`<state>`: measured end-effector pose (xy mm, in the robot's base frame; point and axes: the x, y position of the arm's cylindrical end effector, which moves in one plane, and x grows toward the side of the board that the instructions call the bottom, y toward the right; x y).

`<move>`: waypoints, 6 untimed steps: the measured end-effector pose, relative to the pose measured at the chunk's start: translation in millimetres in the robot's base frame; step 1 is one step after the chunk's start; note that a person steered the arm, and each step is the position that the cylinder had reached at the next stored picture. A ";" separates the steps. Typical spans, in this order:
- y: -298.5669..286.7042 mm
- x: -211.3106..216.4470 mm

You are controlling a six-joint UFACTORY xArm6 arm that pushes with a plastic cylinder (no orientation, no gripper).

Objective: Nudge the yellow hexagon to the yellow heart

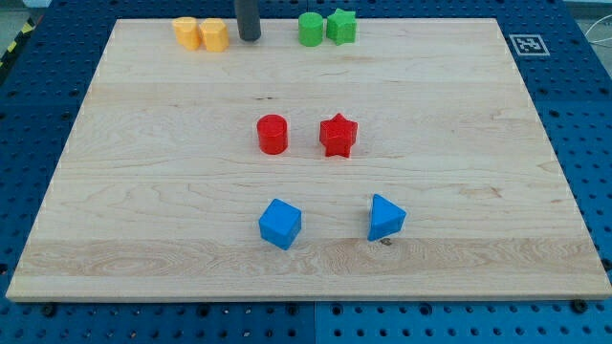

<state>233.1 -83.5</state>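
Note:
Two yellow blocks stand side by side at the view's top left, touching. The left one looks like the yellow heart and the right one like the yellow hexagon, though the shapes are hard to make out. My tip is at the view's top, just to the right of the right yellow block, with a small gap between them.
A green cylinder and a green star stand at the top right of centre. A red cylinder and a red star are mid-board. A blue cube and a blue triangular block are near the bottom.

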 end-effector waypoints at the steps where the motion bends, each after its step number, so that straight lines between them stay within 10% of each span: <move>1: -0.4 28.1; 6: -42.4 19.4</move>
